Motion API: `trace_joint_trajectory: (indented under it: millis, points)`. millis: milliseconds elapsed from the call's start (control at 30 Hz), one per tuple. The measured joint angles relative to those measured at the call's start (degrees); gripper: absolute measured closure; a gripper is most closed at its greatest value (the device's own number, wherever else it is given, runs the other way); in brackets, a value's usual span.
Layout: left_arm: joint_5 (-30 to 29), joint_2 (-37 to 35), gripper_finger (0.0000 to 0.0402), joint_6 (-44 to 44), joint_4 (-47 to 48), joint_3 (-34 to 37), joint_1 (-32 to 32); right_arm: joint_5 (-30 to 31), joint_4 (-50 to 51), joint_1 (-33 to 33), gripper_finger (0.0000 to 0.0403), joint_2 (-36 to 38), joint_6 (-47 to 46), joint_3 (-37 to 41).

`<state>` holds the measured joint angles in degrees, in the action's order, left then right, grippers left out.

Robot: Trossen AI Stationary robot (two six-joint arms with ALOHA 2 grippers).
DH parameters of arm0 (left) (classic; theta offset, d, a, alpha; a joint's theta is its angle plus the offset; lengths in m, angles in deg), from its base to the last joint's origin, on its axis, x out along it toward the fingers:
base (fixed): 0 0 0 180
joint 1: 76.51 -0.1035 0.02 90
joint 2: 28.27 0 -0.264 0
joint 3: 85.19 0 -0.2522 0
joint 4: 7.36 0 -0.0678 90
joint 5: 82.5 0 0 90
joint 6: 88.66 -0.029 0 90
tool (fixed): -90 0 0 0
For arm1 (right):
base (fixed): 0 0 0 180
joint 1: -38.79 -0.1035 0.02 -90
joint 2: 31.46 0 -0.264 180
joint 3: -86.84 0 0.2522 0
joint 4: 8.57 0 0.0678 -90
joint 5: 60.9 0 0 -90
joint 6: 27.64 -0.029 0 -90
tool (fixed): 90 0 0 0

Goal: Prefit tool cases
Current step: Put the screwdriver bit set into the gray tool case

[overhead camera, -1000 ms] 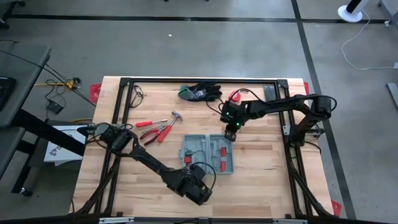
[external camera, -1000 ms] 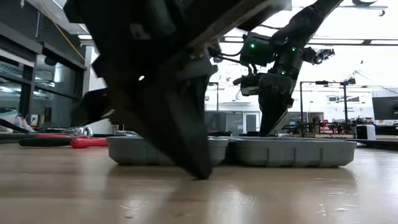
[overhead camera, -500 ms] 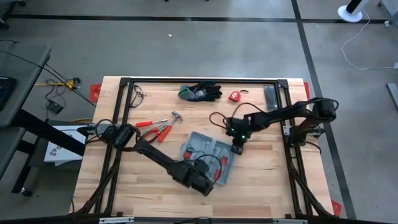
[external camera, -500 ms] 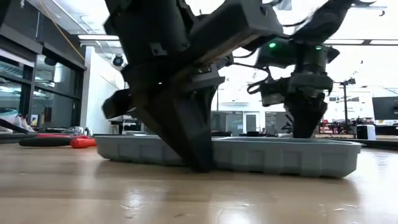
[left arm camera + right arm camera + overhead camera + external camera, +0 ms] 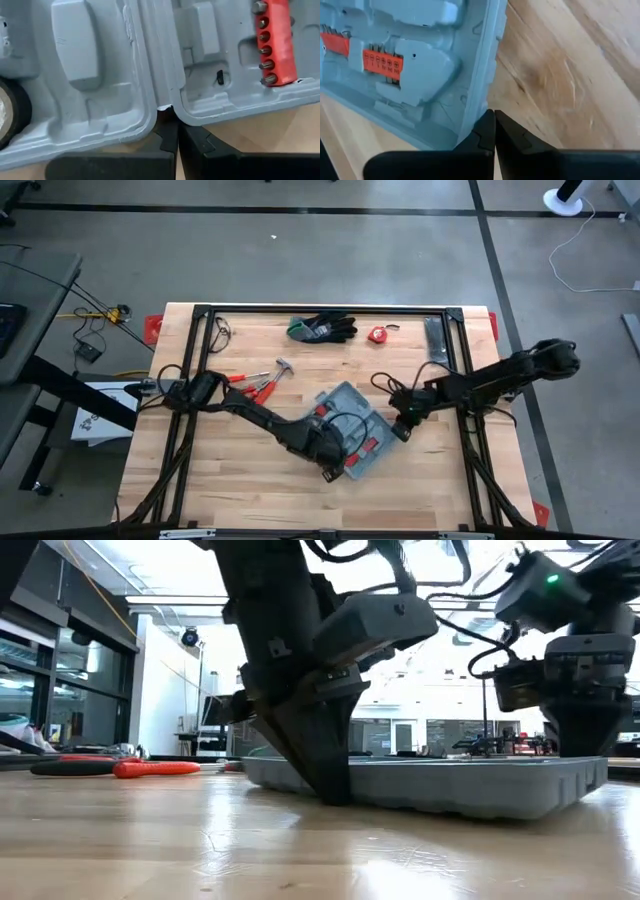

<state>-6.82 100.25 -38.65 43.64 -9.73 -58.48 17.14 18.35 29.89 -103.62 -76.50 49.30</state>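
From above, the open tool case (image 5: 350, 430) lies flat near the middle of the table (image 5: 440, 490), a little toward the front edge, its long axis running diagonally from the back left toward the front right corner. The left gripper (image 5: 333, 470) is at the case's front edge, about where the hinge line meets it; the right gripper (image 5: 403, 427) is at the case's back edge. Both arms are equally near, one on each of two opposite long edges.

At table height, the case (image 5: 450, 785) sits with its near edge on the wood, and the left gripper (image 5: 330, 780) plants its tip on the table just before that wall. The right gripper (image 5: 585, 735) stands at the case's far right end.

In the left wrist view, the fingers (image 5: 165, 135) are pressed together, holding nothing, their tip touching the case (image 5: 100, 80) at the hinge notch.

In the right wrist view, the fingers (image 5: 487, 132) are likewise together and empty, touching the case (image 5: 420, 65) along its outer rim. Any coming nudge looks likely to turn the case about these two contacts.
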Motion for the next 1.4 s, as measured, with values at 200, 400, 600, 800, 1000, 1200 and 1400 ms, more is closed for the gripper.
trace_joint_trajectory:
  millis: [200,400,600,800,1000,1200,1400]
  points:
    - [4.4,-0.1,0.0401,-8.0,-2.3,0.2,-4.3,2.5,0.9,-4.8,0.0403,2.3,-5.6,1.0]
    - [6.2,-1.0,0.0401,-13.6,-2.9,0.3,-7.4,2.7,2.0,-8.2,0.0403,2.4,-9.6,1.0]
    - [1.5,-2.2,0.0401,-17.0,-2.1,0.3,-10.5,5.4,1.3,-12.3,0.0403,2.4,-15.8,1.8]
    - [-3.6,-2.8,0.0401,-18.7,-1.3,0.3,-12.8,8.7,-0.3,-15.0,0.0403,2.6,-20.6,1.8]
    - [-1.7,-3.0,0.0401,-17.2,-1.3,0.3,-11.9,11.1,2.2,-17.3,0.0403,4.5,-23.5,1.8]
    - [0.5,-3.1,0.0401,-15.3,-1.8,0.3,-9.4,15.6,10.0,-20.3,0.0403,9.7,-28.5,1.8]
    - [-0.1,-5.9,0.0401,-12.6,3.1,0.3,-7.4,24.2,8.2,-21.9,0.0403,18.1,-31.1,1.8]
